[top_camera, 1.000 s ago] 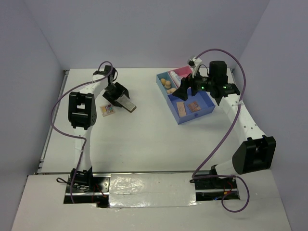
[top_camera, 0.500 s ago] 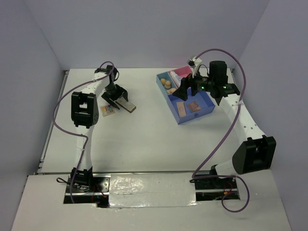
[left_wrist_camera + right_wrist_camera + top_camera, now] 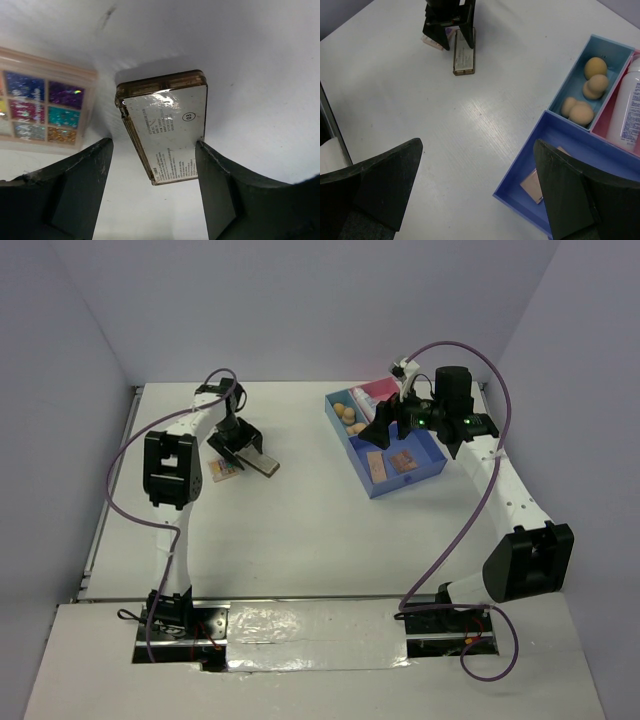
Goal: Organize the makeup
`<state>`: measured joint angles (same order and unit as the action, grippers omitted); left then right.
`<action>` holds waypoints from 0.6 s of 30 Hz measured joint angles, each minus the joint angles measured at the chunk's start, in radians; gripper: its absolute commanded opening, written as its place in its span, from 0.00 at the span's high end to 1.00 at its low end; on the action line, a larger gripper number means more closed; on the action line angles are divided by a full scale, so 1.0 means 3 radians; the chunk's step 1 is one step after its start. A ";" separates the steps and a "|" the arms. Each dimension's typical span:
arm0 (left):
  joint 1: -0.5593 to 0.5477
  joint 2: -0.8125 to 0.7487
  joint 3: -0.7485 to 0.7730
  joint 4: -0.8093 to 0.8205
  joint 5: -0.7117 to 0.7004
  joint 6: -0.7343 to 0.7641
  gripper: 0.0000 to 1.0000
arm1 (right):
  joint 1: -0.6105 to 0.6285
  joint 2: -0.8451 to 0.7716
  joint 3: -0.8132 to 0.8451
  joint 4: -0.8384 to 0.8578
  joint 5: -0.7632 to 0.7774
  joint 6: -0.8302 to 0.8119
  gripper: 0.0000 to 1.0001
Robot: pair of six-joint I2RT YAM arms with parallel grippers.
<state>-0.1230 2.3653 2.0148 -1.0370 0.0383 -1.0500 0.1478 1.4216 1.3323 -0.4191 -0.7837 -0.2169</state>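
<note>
left end effector (image 3: 153, 150) low, fingers spread | right end effector (image 3: 479, 147) raised, fingers spread | 2 arms extended

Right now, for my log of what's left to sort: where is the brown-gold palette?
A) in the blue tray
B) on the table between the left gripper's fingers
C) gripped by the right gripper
B: the brown-gold palette lies on the table inside the open left gripper.

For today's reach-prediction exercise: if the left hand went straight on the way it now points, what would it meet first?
The left hand would most likely meet the brown-gold palette lying between its open fingers, or the white table beside it; depth is unclear.
</note>
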 measured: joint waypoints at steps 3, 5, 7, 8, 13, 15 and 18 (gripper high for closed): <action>0.0000 -0.0109 -0.0163 0.0056 -0.0075 -0.0001 0.23 | 0.0000 0.0000 0.0000 0.0000 -0.0001 0.0000 0.00; 0.0004 -0.0158 -0.0233 0.0084 -0.0100 -0.0003 0.23 | 0.0000 0.0000 0.0000 0.0000 -0.0006 0.0001 0.00; 0.0005 -0.0181 -0.0259 0.0093 -0.0113 -0.0004 0.23 | 0.0000 0.0000 0.0000 0.0000 -0.0014 0.0001 0.00; 0.0006 -0.0182 -0.0258 0.0092 -0.0112 -0.0005 0.22 | 0.0000 0.0000 0.0000 0.0000 -0.0022 0.0001 0.00; 0.0008 -0.0183 -0.0233 0.0065 -0.0111 -0.0008 0.21 | 0.0000 0.0000 0.0000 0.0000 -0.0029 0.0001 0.01; 0.0010 -0.0183 -0.0233 0.0066 -0.0103 -0.0010 0.21 | 0.0000 0.0000 0.0000 0.0001 -0.0034 0.0001 0.00; 0.0019 -0.0183 -0.0239 0.0080 -0.0064 -0.0013 0.22 | 0.0000 0.0000 0.0000 0.0000 -0.0036 0.0001 0.00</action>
<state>-0.1173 2.3104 1.9430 -1.0130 0.0193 -1.0538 0.1478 1.4216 1.3323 -0.4191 -0.7944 -0.2165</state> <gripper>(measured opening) 0.785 0.994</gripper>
